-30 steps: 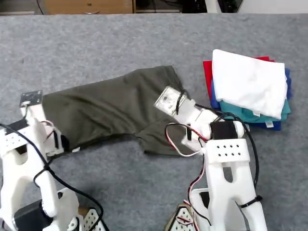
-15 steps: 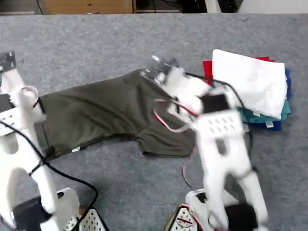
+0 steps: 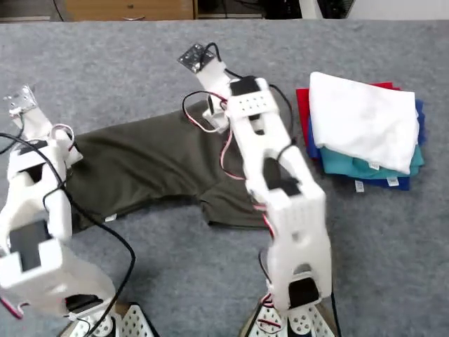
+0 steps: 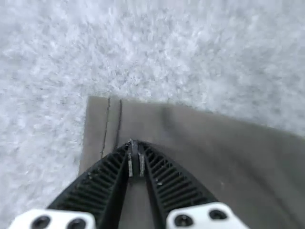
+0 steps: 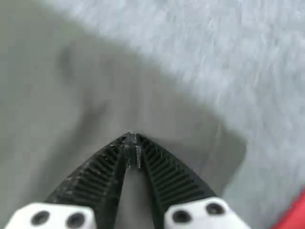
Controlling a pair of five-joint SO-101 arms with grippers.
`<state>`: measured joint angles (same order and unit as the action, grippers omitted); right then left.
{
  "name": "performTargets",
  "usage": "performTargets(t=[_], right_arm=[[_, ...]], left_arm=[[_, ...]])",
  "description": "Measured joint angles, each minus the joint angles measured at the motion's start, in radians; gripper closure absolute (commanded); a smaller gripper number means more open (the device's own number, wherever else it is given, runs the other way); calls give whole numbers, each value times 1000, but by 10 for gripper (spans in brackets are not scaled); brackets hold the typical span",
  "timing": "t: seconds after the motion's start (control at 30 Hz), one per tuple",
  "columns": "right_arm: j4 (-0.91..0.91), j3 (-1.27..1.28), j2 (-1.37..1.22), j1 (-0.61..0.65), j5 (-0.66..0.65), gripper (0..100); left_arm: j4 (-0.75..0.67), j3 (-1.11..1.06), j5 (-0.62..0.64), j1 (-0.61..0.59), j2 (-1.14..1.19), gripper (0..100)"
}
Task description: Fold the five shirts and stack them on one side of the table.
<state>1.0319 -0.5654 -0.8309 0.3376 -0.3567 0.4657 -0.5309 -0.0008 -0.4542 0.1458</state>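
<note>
Grey carpeted table [image 3: 105, 63]. Olive shirt [image 3: 154, 165] spread at centre, folded stack [image 3: 361, 126] at 3 o'clock. Left pincer [image 4: 135, 160] clenched over shirt's 9 o'clock hem. Right pincer [image 5: 132, 143] clenched near its 1 o'clock corner.

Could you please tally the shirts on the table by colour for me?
Olive shirt: 1
White shirt: 1
Teal shirt: 1
Blue shirt: 1
Red shirt: 1
Total: 5
</note>
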Motion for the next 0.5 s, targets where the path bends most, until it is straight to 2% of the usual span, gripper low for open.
performTargets(t=[0.1, 0.33, 0.5], right_arm=[[12, -278, -218, -23, 2, 996], [219, -937, -572, -60, 2, 996], [428, -1043, -572, -100, -41, 996]], left_arm=[[-15, 63, 0, -6, 64, 982], [55, 158, 0, -23, 97, 982], [161, 196, -64, -23, 97, 982]])
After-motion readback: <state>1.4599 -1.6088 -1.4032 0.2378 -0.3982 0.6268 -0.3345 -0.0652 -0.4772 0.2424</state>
